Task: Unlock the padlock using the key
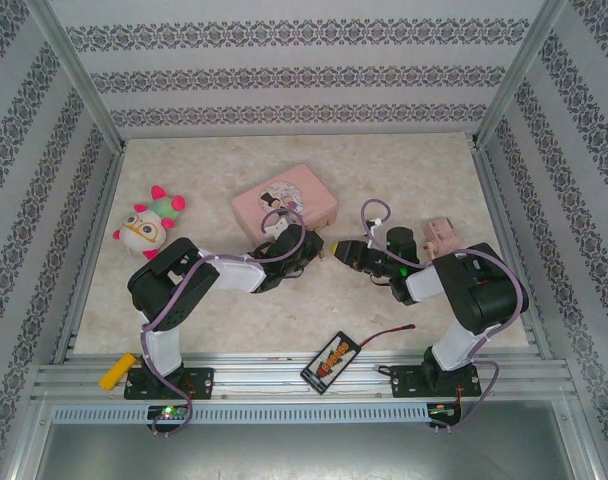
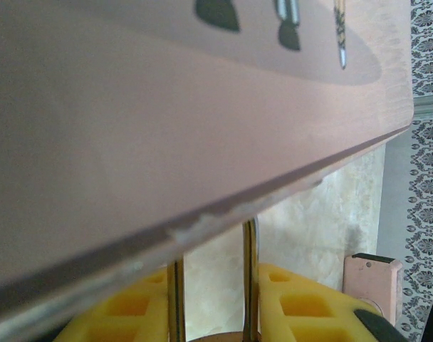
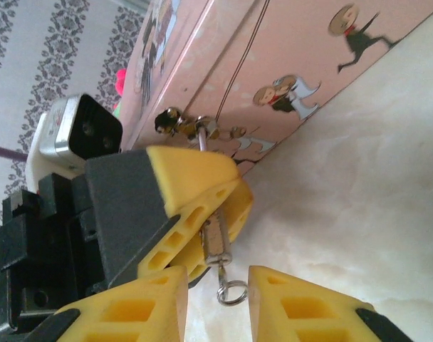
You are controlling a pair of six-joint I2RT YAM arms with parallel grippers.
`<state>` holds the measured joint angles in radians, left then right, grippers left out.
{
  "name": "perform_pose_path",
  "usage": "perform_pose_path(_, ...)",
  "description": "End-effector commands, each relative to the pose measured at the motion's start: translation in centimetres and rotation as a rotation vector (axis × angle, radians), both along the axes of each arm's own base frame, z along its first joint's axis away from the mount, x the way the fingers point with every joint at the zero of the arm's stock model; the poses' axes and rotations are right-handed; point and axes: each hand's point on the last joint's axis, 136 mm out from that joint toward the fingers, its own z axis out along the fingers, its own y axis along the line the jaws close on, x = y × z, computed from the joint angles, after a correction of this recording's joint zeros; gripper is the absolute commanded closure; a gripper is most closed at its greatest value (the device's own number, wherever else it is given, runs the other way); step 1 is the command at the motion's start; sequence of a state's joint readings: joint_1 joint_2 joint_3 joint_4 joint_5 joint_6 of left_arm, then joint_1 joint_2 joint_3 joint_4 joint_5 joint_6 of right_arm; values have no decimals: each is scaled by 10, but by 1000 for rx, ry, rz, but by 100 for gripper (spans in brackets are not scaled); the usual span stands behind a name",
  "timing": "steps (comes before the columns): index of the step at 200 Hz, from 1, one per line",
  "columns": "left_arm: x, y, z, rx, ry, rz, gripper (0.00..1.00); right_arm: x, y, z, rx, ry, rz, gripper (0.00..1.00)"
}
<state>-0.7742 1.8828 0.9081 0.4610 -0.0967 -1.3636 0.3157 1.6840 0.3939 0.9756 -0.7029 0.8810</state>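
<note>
Top view: L gripper (image 1: 296, 243) and R gripper (image 1: 336, 249) sit tip to tip just near of the pink tin (image 1: 284, 198), mid-table; the padlock is too small to pick out here. Risk: both arms crowd one spot, so a sideways slip bumps fingers or shoves the tin. L wrist view: L gripper (image 2: 213, 317) is clamped on the padlock (image 2: 251, 281), shackle legs rising betw. the yellow pads to the tin's edge just above, so a pull would prob. drag the tin w/ it. R wrist view: padlock (image 3: 216, 242) seems hooked on the tin's clasp (image 3: 191, 128), and what looks like the key (image 3: 231, 291) sits in its base, ring sticking out. R gripper (image 3: 216, 317) has fingers apart either side of that ring. Closing off-centre could knock the key out, and turning hard could twist the lock in the soft pads.
</note>
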Motion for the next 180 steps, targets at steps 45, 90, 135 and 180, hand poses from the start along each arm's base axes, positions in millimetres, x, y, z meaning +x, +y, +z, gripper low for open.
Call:
perform_pose_path(45,-22,-16,-12,-90,86,-40,100,-8,19,-7,-17,-2,48,71)
perform_pose_path(90,-21,-17,-13,-95,88,-41,100,-6,23,-8,-16,0,55,75)
perform_pose_path(135,-22,-18,-13,-98,89,-48,100,-3,27,-8,-11,1,58,83)
perform_pose_path(180,-23,-22,-14,-96,93,-65,100,4,31,-2,8,-9,62,96)
